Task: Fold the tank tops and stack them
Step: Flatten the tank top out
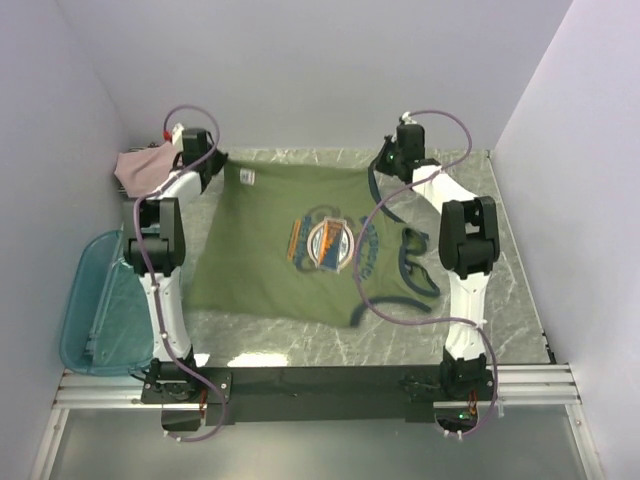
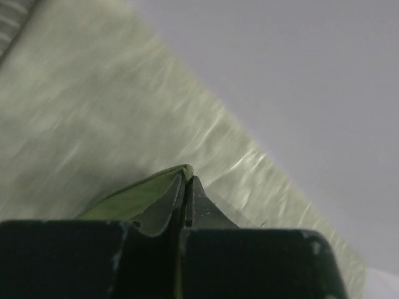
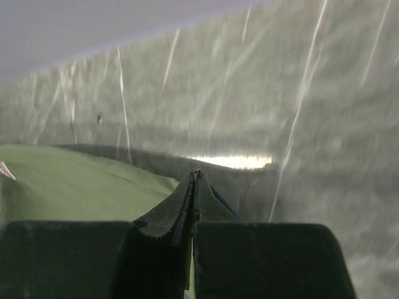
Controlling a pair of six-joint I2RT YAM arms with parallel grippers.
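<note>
Left gripper (image 1: 218,160) (image 2: 187,178) is pressed together on a far-left corner of the olive-green tank top (image 1: 270,255) (image 2: 134,196), with a fold of green cloth pinched between the black fingers. Right gripper (image 1: 386,166) (image 3: 195,177) is also clamped tight, with a sliver of green cloth in the pinch at the far-right corner (image 3: 75,180). The top is stretched between the two grippers at the far side of the table (image 1: 500,300) and spreads toward the near side, mostly flat with a few soft wrinkles. It is thin matte knit. Navy trim (image 1: 415,268) edges the looped straps, bunched at the near right. An orange-blue round graphic (image 1: 328,240) sits mid-chest and a small white label (image 1: 248,177) near the left gripper. The table is glossy grey-green marble with pale veins. A crumpled pink tank top (image 1: 140,165) lies at the far left by the wall. A translucent teal plastic bin (image 1: 95,300) with rounded corners sits left of the left arm.
</note>
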